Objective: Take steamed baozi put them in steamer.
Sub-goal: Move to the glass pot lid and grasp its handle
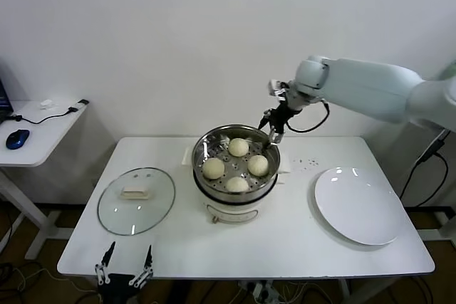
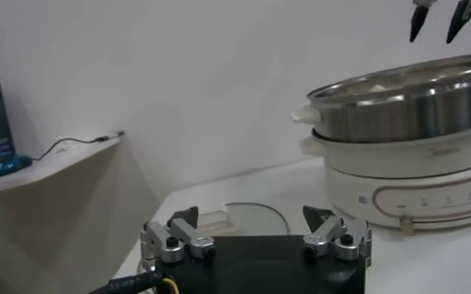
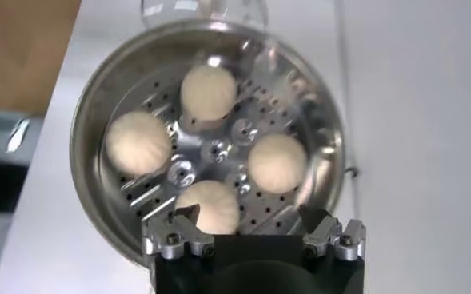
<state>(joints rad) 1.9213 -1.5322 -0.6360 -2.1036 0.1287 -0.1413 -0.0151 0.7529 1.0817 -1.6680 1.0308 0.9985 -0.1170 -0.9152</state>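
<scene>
My right gripper (image 1: 273, 132) spread wide and empty, four steamed baozi (image 3: 208, 91) in the steamer (image 3: 99, 96) just below it, my left gripper (image 1: 126, 267) parked open

A white table (image 1: 299, 247) carries the steamer (image 1: 236, 197) at its middle, a shiny perforated steel basket on a white cooker base. Four steamed baozi (image 1: 238, 147) lie inside it in a diamond, one far, one near, one to each side. The right gripper (image 1: 274, 130) hangs over the basket's far right rim, fingers spread and holding nothing. A round glass lid (image 1: 136, 201) lies flat to the left, a white plate (image 1: 358, 206) to the right. The left gripper (image 1: 125, 267) sits parked low at the table's near left edge, fingers apart. A side desk with a blue mouse (image 1: 17, 138) stands far left.
</scene>
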